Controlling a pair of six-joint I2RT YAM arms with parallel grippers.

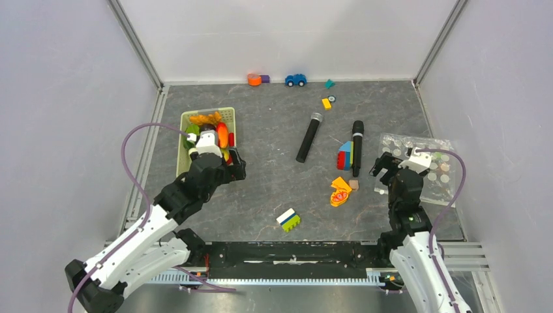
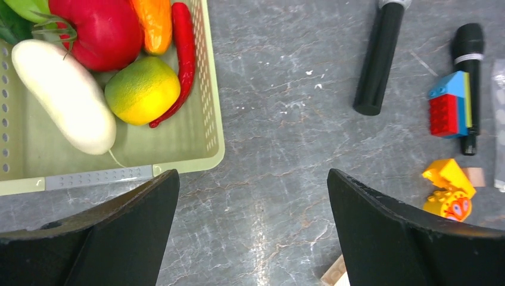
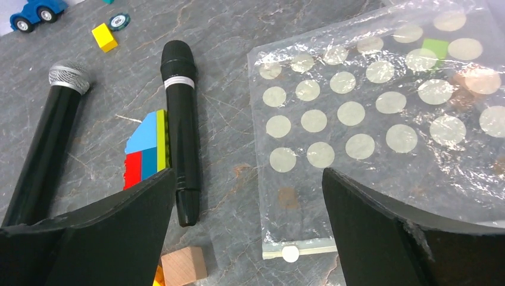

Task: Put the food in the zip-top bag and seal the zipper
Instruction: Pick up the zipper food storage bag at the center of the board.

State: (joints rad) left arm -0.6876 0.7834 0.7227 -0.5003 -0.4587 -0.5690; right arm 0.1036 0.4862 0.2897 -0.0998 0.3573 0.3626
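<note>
with your left claw (image 2: 251,179) and right claw (image 3: 248,176) both wide open and empty, reach the left into the green basket (image 2: 209,101) for the red chili (image 2: 184,59) along its wall, and pin the zip-top bag (image 3: 369,119), flat on the counter (image 2: 286,119), by its zipper (image 3: 298,250).

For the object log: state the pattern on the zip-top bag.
Pale round dots on clear plastic; the zip-top bag shows best in the right wrist view.

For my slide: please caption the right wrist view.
Open right claw facing a dotted clear bag beside a black microphone.
</note>
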